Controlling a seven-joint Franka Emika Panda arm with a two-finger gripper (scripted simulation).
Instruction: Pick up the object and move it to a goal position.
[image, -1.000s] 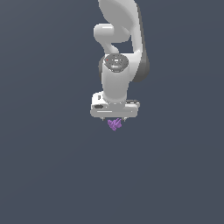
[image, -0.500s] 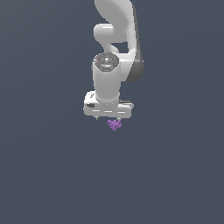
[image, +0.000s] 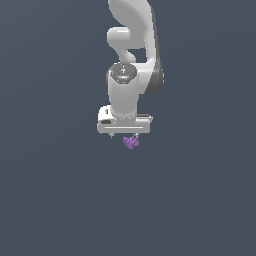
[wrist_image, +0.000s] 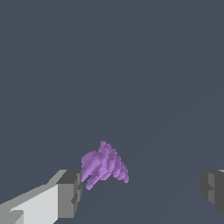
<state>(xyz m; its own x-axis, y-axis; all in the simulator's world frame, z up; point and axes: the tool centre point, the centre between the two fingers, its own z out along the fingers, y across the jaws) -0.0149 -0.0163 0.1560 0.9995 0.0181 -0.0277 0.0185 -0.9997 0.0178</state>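
Observation:
The object (image: 131, 142) is a tiny bright purple spiky lump lying on the dark grey surface, just below the white hand in the exterior view. In the wrist view the object (wrist_image: 103, 165) sits between the two grey fingers, close beside one finger (wrist_image: 69, 193) and far from the other finger (wrist_image: 214, 190). I cannot tell whether it touches the near finger. My gripper (wrist_image: 142, 192) is open and wide apart around the lump. In the exterior view the gripper (image: 125, 135) hangs right over it, its fingers mostly hidden under the hand.
The white arm (image: 131, 45) rises straight up behind the hand in the exterior view. A uniform dark grey surface (image: 60, 200) fills everything else in both views.
The hand has shifted slightly toward the exterior view's left and stayed at about the same height. The purple lump has stayed in place.

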